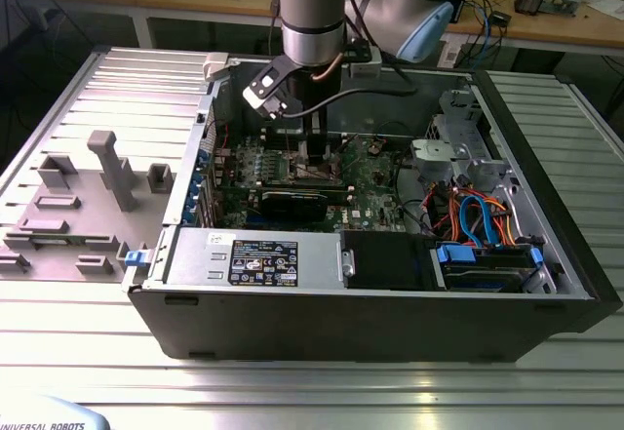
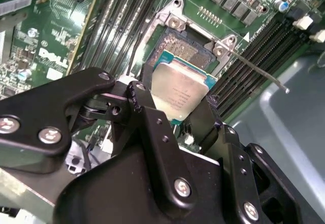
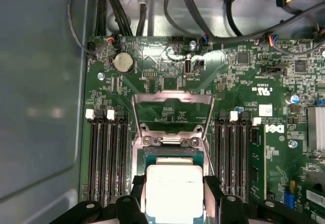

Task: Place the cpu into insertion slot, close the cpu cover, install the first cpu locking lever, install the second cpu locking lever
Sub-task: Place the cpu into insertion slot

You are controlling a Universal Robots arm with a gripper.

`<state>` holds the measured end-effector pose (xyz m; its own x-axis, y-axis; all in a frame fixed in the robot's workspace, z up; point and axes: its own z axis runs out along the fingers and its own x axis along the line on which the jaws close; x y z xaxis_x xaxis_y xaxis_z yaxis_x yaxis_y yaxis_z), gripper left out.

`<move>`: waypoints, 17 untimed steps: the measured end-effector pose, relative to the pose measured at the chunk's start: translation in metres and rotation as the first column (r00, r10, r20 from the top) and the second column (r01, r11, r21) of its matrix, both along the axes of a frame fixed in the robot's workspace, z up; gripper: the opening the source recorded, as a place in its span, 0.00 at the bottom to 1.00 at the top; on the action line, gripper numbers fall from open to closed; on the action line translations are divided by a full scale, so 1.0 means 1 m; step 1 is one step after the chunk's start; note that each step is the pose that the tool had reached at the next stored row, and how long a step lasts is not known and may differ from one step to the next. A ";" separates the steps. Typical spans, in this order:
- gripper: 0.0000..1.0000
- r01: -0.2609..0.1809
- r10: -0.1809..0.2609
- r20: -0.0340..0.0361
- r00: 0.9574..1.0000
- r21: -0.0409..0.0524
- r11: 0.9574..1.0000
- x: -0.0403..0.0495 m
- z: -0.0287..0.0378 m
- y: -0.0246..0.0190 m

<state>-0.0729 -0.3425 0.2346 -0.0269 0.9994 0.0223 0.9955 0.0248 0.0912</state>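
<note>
One step is live: seating the chip. The jaws of the gripper (image 2: pixel 175 102) are clamped on two opposite edges of the cpu (image 2: pixel 179 92), holding it at the insertion slot (image 2: pixel 177 49). It looks slightly off-square and not yet seated; contact can't be judged. The cpu cover (image 3: pixel 172 98) stands flipped up and one locking lever (image 2: pixel 259 70) is swung out, so access is free. To do it well, square the chip to the socket rim, lower it flat with no force, and let go only once it's flush.
</note>
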 end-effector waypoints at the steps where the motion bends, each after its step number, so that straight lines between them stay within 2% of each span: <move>1: 0.54 0.000 0.000 0.000 1.000 0.000 1.000 -0.0001 -0.0023 0.0005; 8: 0.54 0.000 0.000 0.000 1.000 0.000 1.000 -0.0003 -0.0161 0.0023; 17: 0.54 0.004 -0.004 0.000 1.000 -0.003 1.000 -0.0007 -0.0292 0.0025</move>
